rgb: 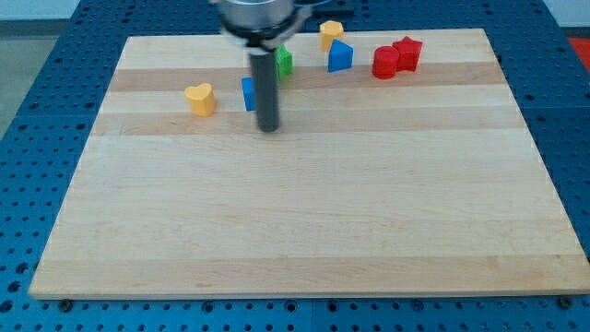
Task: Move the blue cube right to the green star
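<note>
Right now my tip [268,128] sits near the board's [304,221] top edge, touching or just beside the blue cube [248,93], which pokes out on the rod's left. No jaws on this rig. Behind the rod, toward the top edge, the green star [285,62] is half hidden.

Blue cube [248,93], green star [285,62], red blocks [396,58], yellow heart [200,98].

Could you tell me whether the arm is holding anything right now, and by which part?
Nothing is held; my tip rests just right of the blue cube.
</note>
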Action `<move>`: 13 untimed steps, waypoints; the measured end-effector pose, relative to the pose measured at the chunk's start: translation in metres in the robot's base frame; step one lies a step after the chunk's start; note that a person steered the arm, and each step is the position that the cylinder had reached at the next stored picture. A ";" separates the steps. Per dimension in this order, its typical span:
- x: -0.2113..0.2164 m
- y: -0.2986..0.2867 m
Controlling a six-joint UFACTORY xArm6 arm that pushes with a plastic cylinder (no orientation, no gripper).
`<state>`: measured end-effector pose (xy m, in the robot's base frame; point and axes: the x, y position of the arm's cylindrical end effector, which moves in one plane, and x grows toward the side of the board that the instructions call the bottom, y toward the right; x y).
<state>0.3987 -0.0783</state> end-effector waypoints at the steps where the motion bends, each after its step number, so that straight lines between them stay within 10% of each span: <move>1: -0.003 -0.050; 4: -0.062 -0.013; 9: -0.033 0.148; 13: -0.045 0.058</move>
<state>0.3539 -0.0201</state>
